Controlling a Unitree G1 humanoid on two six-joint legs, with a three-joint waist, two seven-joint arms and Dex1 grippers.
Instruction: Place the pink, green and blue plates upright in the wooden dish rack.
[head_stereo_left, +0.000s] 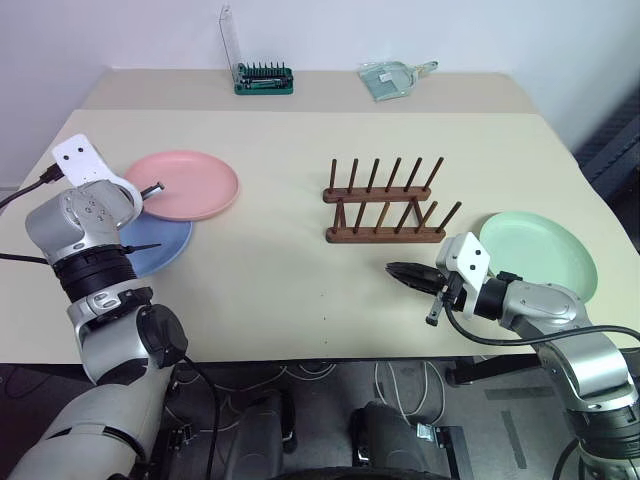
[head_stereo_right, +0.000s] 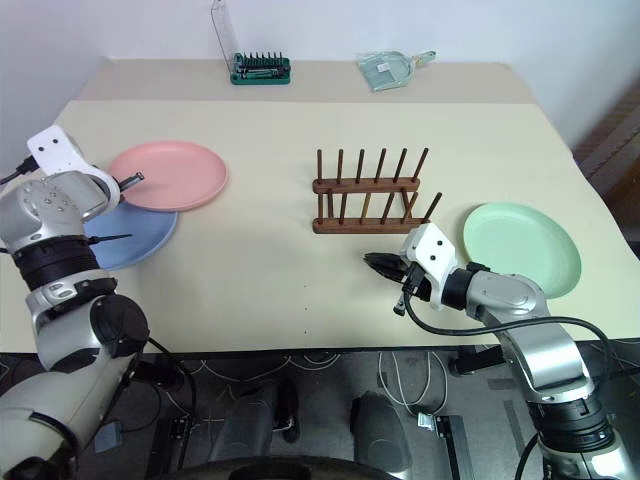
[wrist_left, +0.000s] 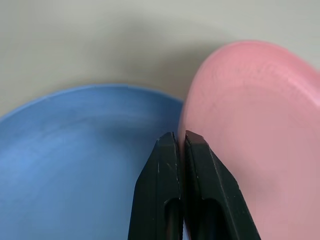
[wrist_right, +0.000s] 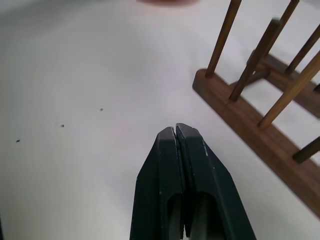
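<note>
Left wrist view had the left end effector (wrist_left: 180, 142) pinched shut right at the pink plate's (wrist_left: 255, 130) rim, where it overlapped the blue plate (wrist_left: 75, 165); couldn't tell if it actually gripped it. Right end effector (wrist_right: 176, 131) was closed on nothing near the wooden dish rack (head_stereo_left: 385, 200), green plate (head_stereo_left: 538, 252) flat on the desk (head_stereo_left: 290, 280) beside it.

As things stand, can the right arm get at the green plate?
Probably yes: the green plate lies flat just beside the right gripper, with nothing on it; the rack stands clear.
</note>
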